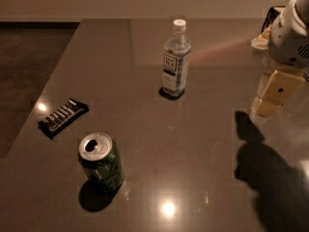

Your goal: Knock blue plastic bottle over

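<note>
The blue plastic bottle (175,59) stands upright on the dark table, at the middle back. It is clear and bluish, with a white cap and a white label bearing a dark panel. My gripper (273,94), tan under a white arm, hangs above the table at the right edge of the camera view. It is well to the right of the bottle and apart from it, holding nothing that I can see. Its shadow falls on the table below it.
A green drink can (100,162) stands upright at the front left. A dark snack bar (63,117) lies flat near the table's left edge (43,88). Some objects (266,30) sit at the far right, partly behind the arm.
</note>
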`<state>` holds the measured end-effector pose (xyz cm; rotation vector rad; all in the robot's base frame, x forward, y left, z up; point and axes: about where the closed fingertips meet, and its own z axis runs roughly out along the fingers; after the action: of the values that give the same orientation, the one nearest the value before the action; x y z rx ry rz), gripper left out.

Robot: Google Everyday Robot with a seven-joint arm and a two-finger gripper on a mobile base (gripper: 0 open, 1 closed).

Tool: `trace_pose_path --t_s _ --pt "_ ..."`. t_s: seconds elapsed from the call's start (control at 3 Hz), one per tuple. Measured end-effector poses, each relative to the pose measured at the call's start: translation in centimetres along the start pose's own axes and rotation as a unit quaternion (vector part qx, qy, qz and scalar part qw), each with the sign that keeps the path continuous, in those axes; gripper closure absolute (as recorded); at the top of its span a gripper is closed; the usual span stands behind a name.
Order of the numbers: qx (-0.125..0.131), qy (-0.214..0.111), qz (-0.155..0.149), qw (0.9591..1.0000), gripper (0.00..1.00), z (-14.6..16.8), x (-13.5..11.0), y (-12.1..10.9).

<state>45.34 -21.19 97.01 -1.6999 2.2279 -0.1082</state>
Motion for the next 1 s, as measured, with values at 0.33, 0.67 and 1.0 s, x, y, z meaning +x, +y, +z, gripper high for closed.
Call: trace_pose_path --t_s 0.33,0.67,1.0 --pt "0.002 0.002 0.013 0.9999 0.0 2.0 -0.8 -1.1" --pt "0.002 -0.007 0.041 0.9991 0.0 4.4 -2.4 -2.4" --pt "-0.011 -0.042 0.065 0.9969 0.0 5.8 -5.2 -2.7"
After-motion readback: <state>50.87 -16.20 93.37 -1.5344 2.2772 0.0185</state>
